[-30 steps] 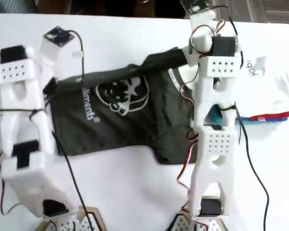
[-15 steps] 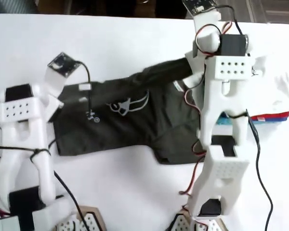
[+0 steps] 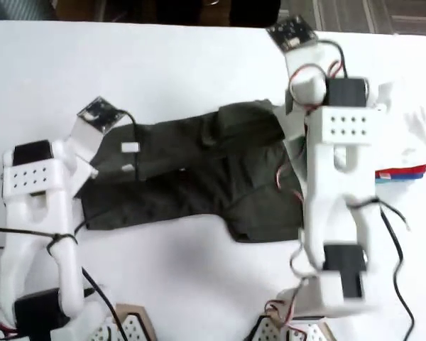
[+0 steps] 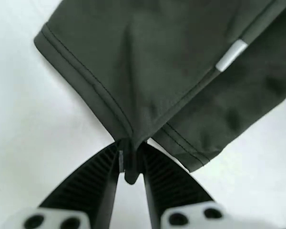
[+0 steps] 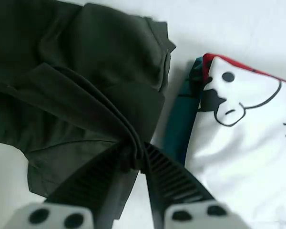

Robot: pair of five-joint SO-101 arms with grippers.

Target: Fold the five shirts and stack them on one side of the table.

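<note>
The dark shirt (image 3: 199, 177) is draping limp and light on the table (image 3: 163, 64). It is probably going to sag and crease wherever nothing is supporting it, so hems and corners are looking like the surest places to pinch.

The left pincer (image 4: 131, 160) is clenching a hemmed corner, its jaws almost closed on the doubled cloth, with the rest of the shirt spreading out beyond its tips. The right pincer (image 5: 136, 157) is gripping a bunched fold at the opposite end, jaws squeezing it tightly. Just beside that pincer, a stack of folded shirts (image 5: 238, 138) is sitting, a white one on top.
</note>
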